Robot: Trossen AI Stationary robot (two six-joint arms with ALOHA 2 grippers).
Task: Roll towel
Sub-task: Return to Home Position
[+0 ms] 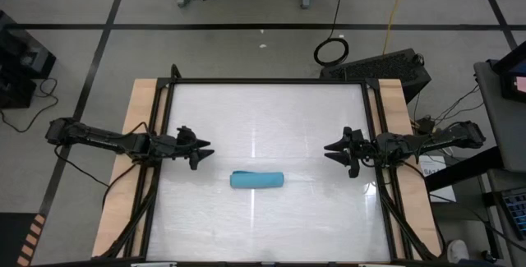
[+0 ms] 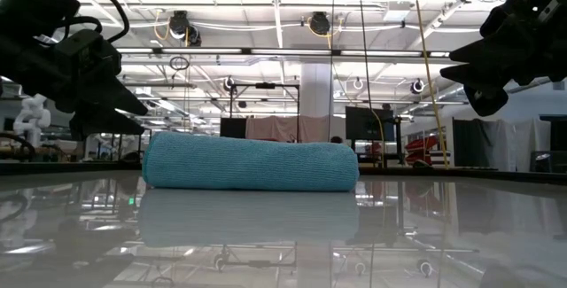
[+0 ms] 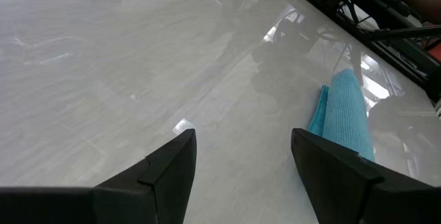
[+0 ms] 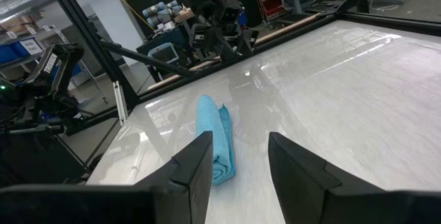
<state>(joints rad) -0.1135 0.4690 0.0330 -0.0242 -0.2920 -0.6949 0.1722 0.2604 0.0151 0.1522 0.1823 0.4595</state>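
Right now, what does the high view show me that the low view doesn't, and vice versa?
Only the high view: the whole table outline, with the left gripper and right gripper facing each other from opposite sides, each well apart from the towel lying between them. Only the low view: the towel's side profile, a rolled cylinder lying flat on the glossy top, and the room behind. Both: the rolled towel, with neither gripper touching it.

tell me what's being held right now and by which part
Nothing is held: the left end effector and right end effector are open, clear of the rolled towel.
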